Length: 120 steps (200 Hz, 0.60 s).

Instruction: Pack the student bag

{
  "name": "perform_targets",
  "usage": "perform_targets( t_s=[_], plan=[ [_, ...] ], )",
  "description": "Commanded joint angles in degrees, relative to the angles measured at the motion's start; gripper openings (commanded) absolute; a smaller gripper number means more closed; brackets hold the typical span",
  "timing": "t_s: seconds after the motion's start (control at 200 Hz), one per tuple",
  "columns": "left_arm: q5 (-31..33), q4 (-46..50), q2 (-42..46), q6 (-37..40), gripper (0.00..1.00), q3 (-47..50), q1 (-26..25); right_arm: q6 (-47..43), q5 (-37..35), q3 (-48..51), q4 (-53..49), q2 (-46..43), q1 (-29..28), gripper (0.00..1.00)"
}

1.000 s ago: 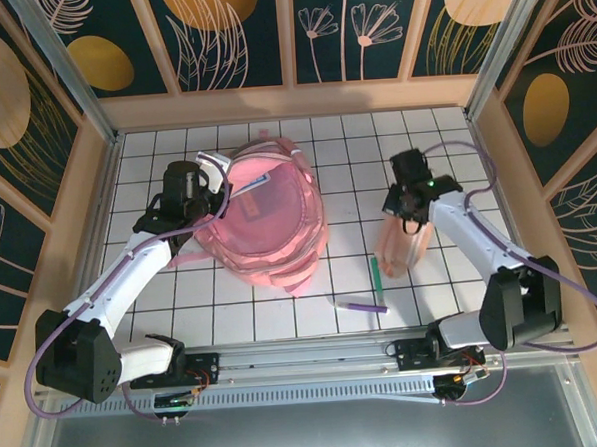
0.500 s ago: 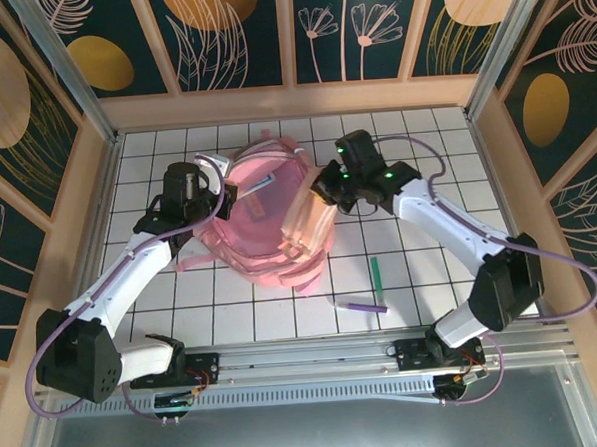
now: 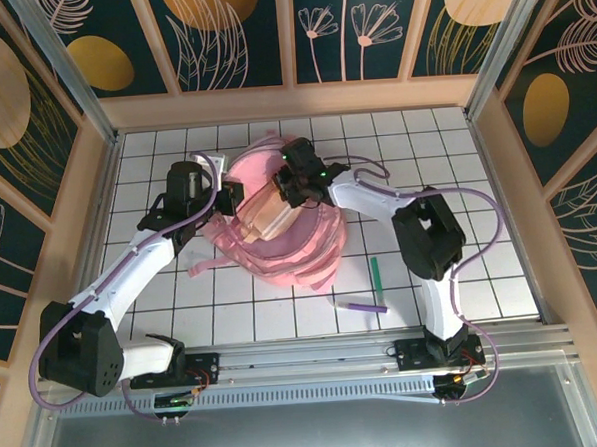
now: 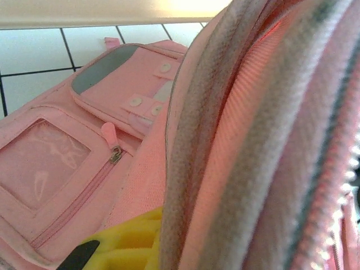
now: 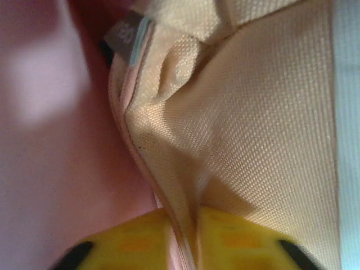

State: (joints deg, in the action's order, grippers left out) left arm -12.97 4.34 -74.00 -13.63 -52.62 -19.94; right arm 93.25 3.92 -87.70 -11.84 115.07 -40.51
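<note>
1. Location of the student bag (image 3: 300,253): centre of the top view, lying on the white gridded table (image 3: 449,226), its mouth gaping toward the upper left of the frame.
2. The left hand (image 3: 225,199) is at the bag's upper-left rim, closed down on the fabric. In the left wrist view the rim and its grey strip (image 4: 247,140) run right across the yellow pad (image 4: 132,242), with the front pockets at the left of the frame.
3. The right hand (image 3: 285,194) reaches in from the right to the bag's opening, holding a peach pencil pouch (image 3: 263,217) that slants into the mouth.
4. In the right wrist view the pouch's woven fabric (image 5: 259,112) lies close to the lens. Its zip seam runs down between the two yellow pads (image 5: 129,242), which stand narrowly apart with fabric pinched between them.
5. A green pen (image 3: 376,274) and a purple pen (image 3: 363,306) lie on the table at lower right of the bag, apart from it.
</note>
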Motion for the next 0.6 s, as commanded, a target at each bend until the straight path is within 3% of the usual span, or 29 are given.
perform_targets(
  t_s=[0.0,0.07,0.24,0.445,0.596],
  plan=[
    [0.5,-7.5,0.9,-4.9,0.0,-2.6,-0.4,4.2,-0.9,1.0,1.8,0.7,1.2,0.44],
    [1.5,-7.4,0.6,-5.3,0.0,-2.6,-0.4,3.0,-0.3,2.9,3.5,-1.7,1.4,0.56],
    [6.5,-5.2,-1.1,-8.9,0.0,-2.8,-0.4,-3.3,-3.9,4.7,-2.5,-11.2,1.7,0.66],
    [6.9,-3.7,-3.3,-10.7,0.0,-5.9,-0.4,-6.1,-2.8,18.4,-5.5,-23.8,2.0,0.65],
    [7.5,-4.6,-2.4,-13.0,0.0,-6.6,-0.4,-13.5,-3.2,24.4,-6.1,-25.9,1.1,0.59]
  ],
)
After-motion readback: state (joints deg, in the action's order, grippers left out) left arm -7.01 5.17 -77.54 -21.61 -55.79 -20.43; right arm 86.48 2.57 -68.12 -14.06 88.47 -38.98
